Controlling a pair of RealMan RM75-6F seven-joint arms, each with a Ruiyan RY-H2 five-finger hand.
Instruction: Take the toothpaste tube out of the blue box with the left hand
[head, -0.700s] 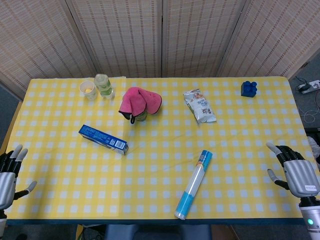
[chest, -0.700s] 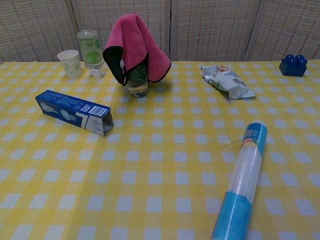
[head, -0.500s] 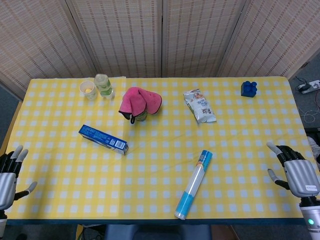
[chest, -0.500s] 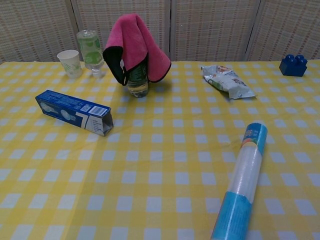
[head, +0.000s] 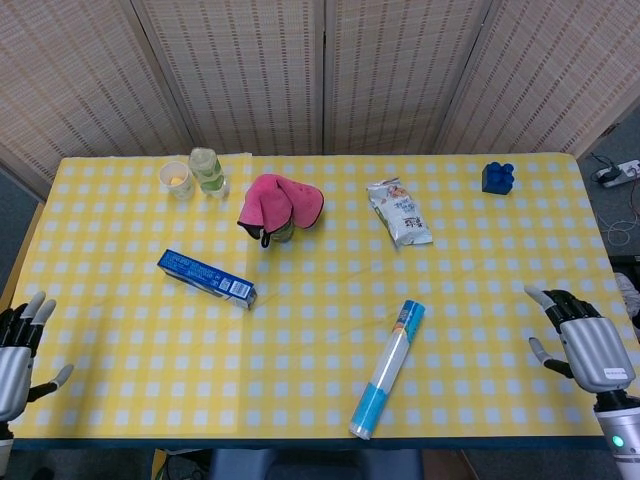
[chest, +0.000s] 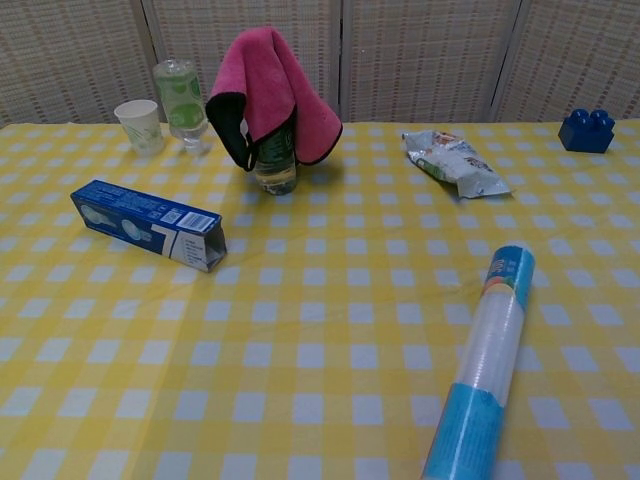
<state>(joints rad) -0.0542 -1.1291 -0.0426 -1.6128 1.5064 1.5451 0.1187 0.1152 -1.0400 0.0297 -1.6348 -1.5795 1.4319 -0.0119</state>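
The blue toothpaste box (head: 207, 278) lies flat on the yellow checked tablecloth, left of the middle; the chest view shows the blue box (chest: 149, 223) with its open end turned toward the front right. No tube shows outside it. My left hand (head: 17, 355) hovers at the table's front left corner, fingers spread and holding nothing, well away from the box. At the front right edge my right hand (head: 584, 343) is likewise spread and empty. Neither hand appears in the chest view.
A pink cloth (head: 281, 203) drapes over a bottle behind the box. A paper cup (head: 177, 180) and a clear bottle (head: 208, 170) stand at the back left. A snack bag (head: 400, 212), a blue toy block (head: 497, 177) and a blue-ended roll (head: 388, 367) lie to the right.
My right hand has shifted slightly left. The left hand has barely dropped. The box and other objects have not moved.
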